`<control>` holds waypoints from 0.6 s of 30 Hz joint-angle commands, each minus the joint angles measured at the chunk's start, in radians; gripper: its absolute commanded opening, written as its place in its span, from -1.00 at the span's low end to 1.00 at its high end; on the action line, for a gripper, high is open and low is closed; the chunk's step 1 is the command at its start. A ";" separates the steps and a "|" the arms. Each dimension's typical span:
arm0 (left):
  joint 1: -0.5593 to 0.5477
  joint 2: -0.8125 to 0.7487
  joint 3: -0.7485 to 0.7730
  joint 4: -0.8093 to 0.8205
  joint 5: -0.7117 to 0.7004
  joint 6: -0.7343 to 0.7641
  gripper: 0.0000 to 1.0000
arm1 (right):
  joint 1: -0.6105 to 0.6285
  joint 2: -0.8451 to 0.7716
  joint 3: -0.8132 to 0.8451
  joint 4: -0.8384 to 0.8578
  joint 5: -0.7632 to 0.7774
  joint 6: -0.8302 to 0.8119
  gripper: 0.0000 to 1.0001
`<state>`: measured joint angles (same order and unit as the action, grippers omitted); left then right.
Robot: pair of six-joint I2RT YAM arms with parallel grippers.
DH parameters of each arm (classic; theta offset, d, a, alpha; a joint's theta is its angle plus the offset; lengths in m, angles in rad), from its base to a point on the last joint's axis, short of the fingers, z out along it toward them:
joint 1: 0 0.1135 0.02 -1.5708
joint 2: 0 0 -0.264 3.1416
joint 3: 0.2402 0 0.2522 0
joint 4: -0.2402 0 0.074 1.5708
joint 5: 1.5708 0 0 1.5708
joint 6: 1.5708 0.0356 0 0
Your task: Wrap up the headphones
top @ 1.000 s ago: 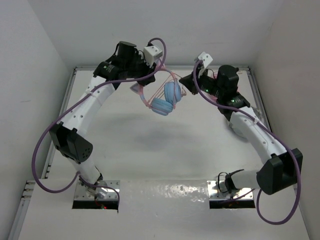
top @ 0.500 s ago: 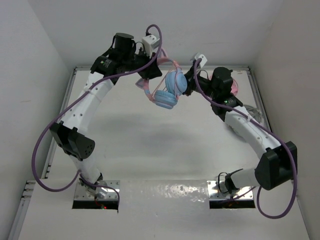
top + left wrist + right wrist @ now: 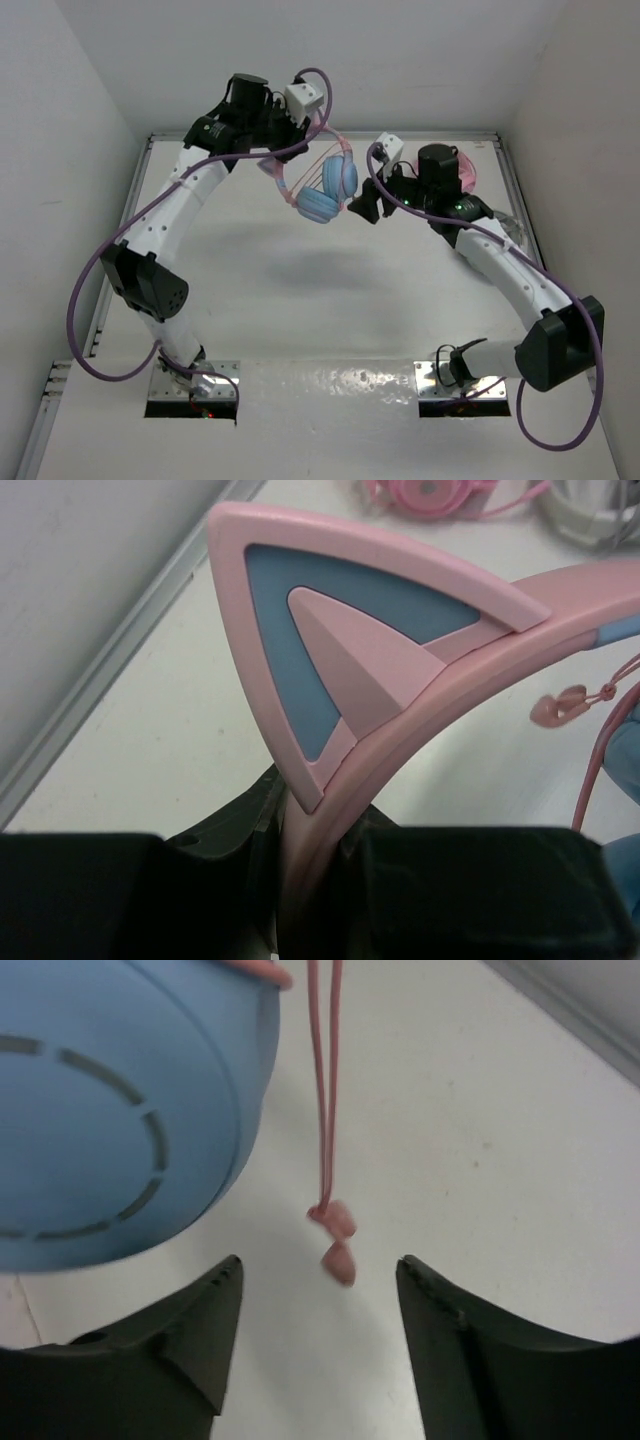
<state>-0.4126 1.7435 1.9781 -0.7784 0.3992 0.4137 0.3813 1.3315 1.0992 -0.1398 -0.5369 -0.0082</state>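
The headphones (image 3: 325, 190) hang in the air above the far middle of the table, blue ear cups down. My left gripper (image 3: 285, 150) is shut on their pink headband (image 3: 420, 710), just below a pink and blue cat ear (image 3: 330, 650); in the left wrist view the gripper (image 3: 315, 855) clamps the band between both pads. My right gripper (image 3: 362, 207) stands open just right of the cups. In the right wrist view a blue ear cup (image 3: 110, 1110) fills the upper left. The thin pink cable (image 3: 328, 1080) dangles with its small pink ends just ahead of the open gripper (image 3: 320, 1272), touching neither finger.
All-pink headphones (image 3: 468, 175) lie at the far right behind my right arm, also at the top of the left wrist view (image 3: 430, 492). White-grey headphones (image 3: 512, 228) lie beside them (image 3: 595, 510). The table's raised metal edge (image 3: 110, 670) runs along the left.
My right gripper has opened, letting go, and dropped back and down to the right of the ear cups. The left arm has swung the headphones slightly, still shut on the headband.
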 commanded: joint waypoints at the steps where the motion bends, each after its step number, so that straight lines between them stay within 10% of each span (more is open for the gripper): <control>1: 0.014 -0.067 -0.050 0.056 -0.011 0.065 -1.00 | 0.001 -0.043 0.042 -0.205 0.047 -0.110 0.30; 6: 0.014 -0.075 -0.123 0.053 0.007 0.122 -1.00 | 0.001 -0.081 0.076 -0.337 0.043 -0.142 0.96; 12: 0.014 -0.079 -0.206 0.054 0.033 0.162 -1.00 | 0.001 -0.089 0.209 -0.469 -0.037 -0.121 0.98; 18: 0.009 -0.081 -0.237 0.129 -0.055 0.131 -1.00 | 0.002 -0.068 0.179 -0.155 -0.015 0.286 0.94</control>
<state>-0.4046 1.7336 1.7287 -0.7624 0.3614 0.5713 0.3824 1.2530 1.2774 -0.4816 -0.5503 0.0219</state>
